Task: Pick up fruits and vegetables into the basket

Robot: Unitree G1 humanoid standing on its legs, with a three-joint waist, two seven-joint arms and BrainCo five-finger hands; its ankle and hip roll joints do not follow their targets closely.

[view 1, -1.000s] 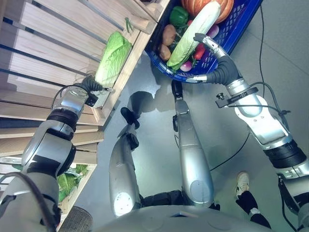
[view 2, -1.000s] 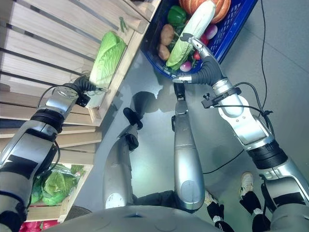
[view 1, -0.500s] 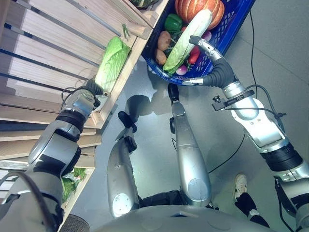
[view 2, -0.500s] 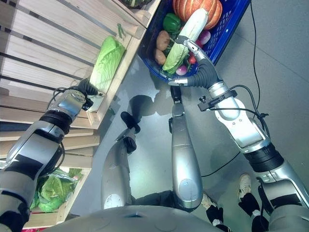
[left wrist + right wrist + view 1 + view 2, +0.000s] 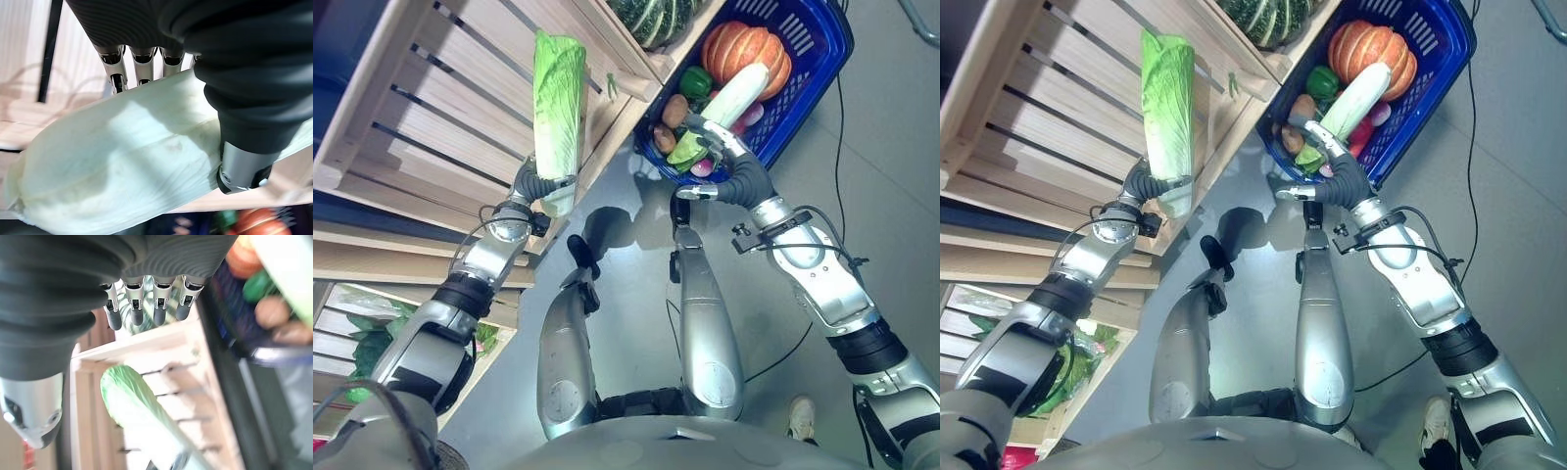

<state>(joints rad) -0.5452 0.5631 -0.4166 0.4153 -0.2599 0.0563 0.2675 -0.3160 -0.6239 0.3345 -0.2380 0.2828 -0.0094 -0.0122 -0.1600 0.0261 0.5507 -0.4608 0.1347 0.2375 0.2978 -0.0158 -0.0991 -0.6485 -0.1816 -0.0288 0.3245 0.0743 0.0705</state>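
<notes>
My left hand (image 5: 536,184) is shut on the pale base of a long green napa cabbage (image 5: 558,98), which is held lengthwise over the wooden crate (image 5: 440,108). In the left wrist view the fingers (image 5: 115,68) and thumb wrap the cabbage's white stem (image 5: 122,166). The blue basket (image 5: 808,73) at the upper right holds an orange pumpkin (image 5: 744,49), another long cabbage (image 5: 736,90), a green pepper (image 5: 697,81) and potatoes (image 5: 675,110). My right hand (image 5: 720,157) is at the basket's near rim with its fingers (image 5: 159,308) relaxed and open, holding nothing.
Slatted wooden crates form shelves along the left. A dark green striped squash (image 5: 661,15) lies in the crate at the top. Leafy greens (image 5: 372,338) sit in a lower crate at the left. Grey floor stretches to the right of the basket.
My left hand has lifted the cabbage from lying in the crate to being held lengthwise just above it. The camera has shifted. My right hand stays at the basket's rim.
</notes>
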